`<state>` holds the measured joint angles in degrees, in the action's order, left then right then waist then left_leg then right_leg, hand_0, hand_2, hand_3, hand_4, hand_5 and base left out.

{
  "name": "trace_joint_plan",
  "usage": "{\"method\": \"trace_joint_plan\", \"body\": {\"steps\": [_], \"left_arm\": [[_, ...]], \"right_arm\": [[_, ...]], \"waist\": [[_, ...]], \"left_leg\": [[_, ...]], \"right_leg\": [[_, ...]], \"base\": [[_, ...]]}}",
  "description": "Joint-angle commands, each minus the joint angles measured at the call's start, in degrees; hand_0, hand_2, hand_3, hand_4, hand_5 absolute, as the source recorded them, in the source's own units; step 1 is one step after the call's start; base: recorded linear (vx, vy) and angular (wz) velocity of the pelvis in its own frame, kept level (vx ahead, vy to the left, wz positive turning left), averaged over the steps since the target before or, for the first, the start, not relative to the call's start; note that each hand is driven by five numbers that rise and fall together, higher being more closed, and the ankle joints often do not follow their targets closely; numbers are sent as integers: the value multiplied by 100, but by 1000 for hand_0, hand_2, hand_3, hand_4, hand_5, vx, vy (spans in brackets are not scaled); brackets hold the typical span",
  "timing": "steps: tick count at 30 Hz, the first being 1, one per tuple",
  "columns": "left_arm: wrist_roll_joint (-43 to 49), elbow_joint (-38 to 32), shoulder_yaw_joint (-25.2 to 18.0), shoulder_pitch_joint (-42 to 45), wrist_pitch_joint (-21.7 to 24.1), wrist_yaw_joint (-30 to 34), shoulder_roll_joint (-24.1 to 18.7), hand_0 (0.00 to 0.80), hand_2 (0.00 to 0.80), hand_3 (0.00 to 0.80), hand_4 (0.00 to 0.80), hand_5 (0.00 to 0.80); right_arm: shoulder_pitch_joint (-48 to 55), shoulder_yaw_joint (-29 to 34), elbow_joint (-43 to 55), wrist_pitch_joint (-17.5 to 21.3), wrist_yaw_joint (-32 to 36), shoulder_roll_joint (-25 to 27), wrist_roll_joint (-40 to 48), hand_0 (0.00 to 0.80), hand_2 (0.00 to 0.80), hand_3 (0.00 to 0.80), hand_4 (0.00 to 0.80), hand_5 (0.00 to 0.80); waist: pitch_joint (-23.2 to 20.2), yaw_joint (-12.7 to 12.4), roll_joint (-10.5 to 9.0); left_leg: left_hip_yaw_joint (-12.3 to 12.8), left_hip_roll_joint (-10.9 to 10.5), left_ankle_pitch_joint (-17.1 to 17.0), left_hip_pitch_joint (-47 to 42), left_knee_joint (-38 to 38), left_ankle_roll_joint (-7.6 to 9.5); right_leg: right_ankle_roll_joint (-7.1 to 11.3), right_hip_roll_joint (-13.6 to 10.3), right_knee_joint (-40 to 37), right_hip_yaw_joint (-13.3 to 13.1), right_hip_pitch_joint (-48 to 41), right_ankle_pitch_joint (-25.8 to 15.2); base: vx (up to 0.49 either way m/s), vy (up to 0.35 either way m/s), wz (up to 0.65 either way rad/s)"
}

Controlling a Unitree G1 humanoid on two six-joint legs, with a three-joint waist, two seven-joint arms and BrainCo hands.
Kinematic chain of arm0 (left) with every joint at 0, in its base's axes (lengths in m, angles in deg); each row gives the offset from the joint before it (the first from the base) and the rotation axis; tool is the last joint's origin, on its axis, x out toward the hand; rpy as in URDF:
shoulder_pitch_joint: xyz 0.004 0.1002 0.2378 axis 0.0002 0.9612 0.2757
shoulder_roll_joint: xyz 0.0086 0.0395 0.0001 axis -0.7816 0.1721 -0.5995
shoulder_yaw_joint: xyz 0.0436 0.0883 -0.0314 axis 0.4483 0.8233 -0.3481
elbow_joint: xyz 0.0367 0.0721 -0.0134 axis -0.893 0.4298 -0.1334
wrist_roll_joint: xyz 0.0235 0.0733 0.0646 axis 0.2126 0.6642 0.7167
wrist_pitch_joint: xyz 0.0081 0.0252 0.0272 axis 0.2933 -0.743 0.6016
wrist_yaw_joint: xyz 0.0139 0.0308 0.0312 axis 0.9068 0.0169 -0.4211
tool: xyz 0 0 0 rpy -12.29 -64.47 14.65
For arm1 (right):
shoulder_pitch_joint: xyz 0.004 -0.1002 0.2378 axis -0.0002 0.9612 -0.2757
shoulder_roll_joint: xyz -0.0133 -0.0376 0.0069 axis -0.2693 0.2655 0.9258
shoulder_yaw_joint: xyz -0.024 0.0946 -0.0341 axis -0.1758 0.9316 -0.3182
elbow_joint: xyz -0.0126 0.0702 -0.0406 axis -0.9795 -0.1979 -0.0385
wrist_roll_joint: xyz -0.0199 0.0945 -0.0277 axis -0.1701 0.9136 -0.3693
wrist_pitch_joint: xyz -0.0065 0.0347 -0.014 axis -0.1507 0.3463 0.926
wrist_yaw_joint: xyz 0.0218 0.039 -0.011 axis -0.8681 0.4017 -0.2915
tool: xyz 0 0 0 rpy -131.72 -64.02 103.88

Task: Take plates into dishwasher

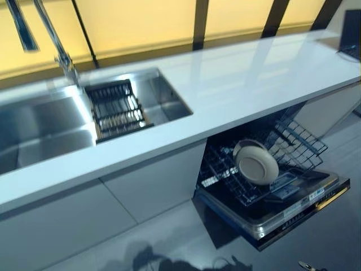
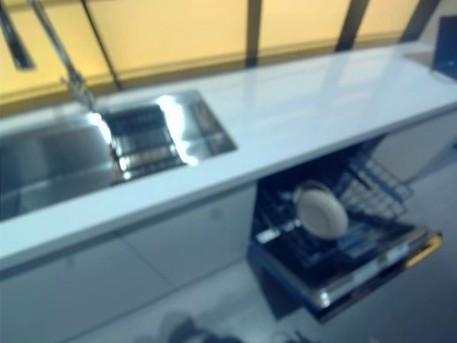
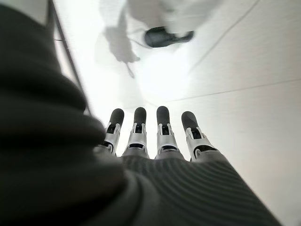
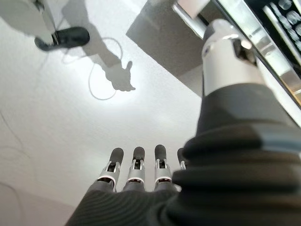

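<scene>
The dishwasher point(image 1: 293, 210) under the counter stands open, with its door down and its lower wire rack point(image 1: 299, 141) pulled out. A round beige plate point(image 1: 257, 164) stands on edge in the rack, with a second one point(image 1: 248, 144) close behind it. Both also show in the right eye view point(image 2: 321, 213). Of my hands, only the right thumb's tip shows in the eye views. My left hand point(image 3: 150, 139) hangs over the pale floor with straight fingers and holds nothing. My right hand point(image 4: 136, 175) also hangs over the floor, fingers straight and empty, beside the dishwasher door's edge point(image 4: 254, 42).
A white countertop point(image 1: 242, 84) runs across the view. At its left is a steel sink point(image 1: 45, 132) with a dark drainer rack point(image 1: 115, 110) and a tall tap point(image 1: 56, 45). A dark object point(image 1: 351, 34) sits at the far right. White cabinet fronts point(image 1: 152, 186) stand beside the dishwasher.
</scene>
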<state>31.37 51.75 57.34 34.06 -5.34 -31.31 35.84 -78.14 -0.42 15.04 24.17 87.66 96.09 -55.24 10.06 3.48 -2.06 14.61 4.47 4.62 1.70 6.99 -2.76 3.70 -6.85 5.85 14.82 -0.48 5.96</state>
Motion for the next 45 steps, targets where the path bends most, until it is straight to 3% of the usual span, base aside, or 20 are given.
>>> {"method": "trace_joint_plan", "body": {"steps": [1, 12, 20, 23, 26, 32, 36, 45], "left_arm": [[-142, 184, 148, 122, 87, 48, 20, 0, 0, 0, 0, 0], [-498, -11, 336, -54, 189, 142, -40, 0, 0, 0, 0, 0], [-687, -82, 409, -13, 286, 220, 80, 0, 0, 0, 0, 0], [-838, -63, 401, 128, 440, 184, 259, 0, 0, 0, 0, 0], [-962, -121, 447, 276, 482, 120, 424, 0, 0, 0, 0, 0], [-863, -163, 557, 566, 565, 108, 720, 0, 0, 0, 0, 0], [-838, -356, 647, 637, 467, 78, 754, 0, 0, 0, 0, 0], [-775, -495, 624, 764, 188, 37, 518, 0, 0, 0, 0, 0]], "right_arm": [[-387, 158, -235, 247, -210, 244, 344, 0, 0, 0, 0, 0], [-845, 258, -221, 388, -594, 291, 1370, 0, 0, 0, 0, 0], [-1160, 548, 8, 615, -82, 379, 3710, 0, 0, 0, 0, 0], [-1447, 861, 305, 884, 534, 314, 5163, 0, 0, 0, 0, 0], [-1727, 971, 578, 1123, 1085, 266, 5801, 0, 0, 0, 0, 0], [-2505, 955, 640, 942, 1746, 754, 5355, 0, 0, 0, 0, 0], [-3173, 575, 919, 787, 1687, 1051, 4924, 0, 0, 0, 0, 0], [-4692, -739, 1789, 935, 1393, 1165, 4769, 0, 0, 0, 0, 0]], "waist": [[257, -147, 146], [780, 11, 571], [1029, 20, 869], [1107, 21, 1061], [1128, -17, 1209], [1010, -178, 1437], [920, -329, 1474], [830, -700, 1213]], "left_leg": [[-339, -289, 286, -159, -52, 324], [-71, -308, 228, 275, -22, 326], [-27, -299, 327, 620, 529, 286], [-8, -312, 348, 804, 795, 250], [-19, -340, 361, 877, 973, 222], [-129, -373, 147, 898, 1164, 82], [-197, -390, -1, 853, 1121, 32], [-363, -322, -259, 718, 863, -43]], "right_leg": [[-81, 485, -371, -168, 123, -343], [-54, 306, -348, -422, 705, -472], [-195, 196, 48, -350, 940, -258], [-301, 142, 457, -321, 1178, -43], [-376, 82, 719, -253, 1267, 117], [-524, -19, 1060, -100, 1257, 396], [-598, -62, 1140, -1, 1184, 487], [-649, -6, 1014, 277, 917, 488]], "base": [[-118, 4, 0], [-92, -13, -6], [-25, -12, -1], [-28, 26, -2], [11, 22, 2], [78, 29, 7], [63, 8, 13], [36, -36, 15]]}}
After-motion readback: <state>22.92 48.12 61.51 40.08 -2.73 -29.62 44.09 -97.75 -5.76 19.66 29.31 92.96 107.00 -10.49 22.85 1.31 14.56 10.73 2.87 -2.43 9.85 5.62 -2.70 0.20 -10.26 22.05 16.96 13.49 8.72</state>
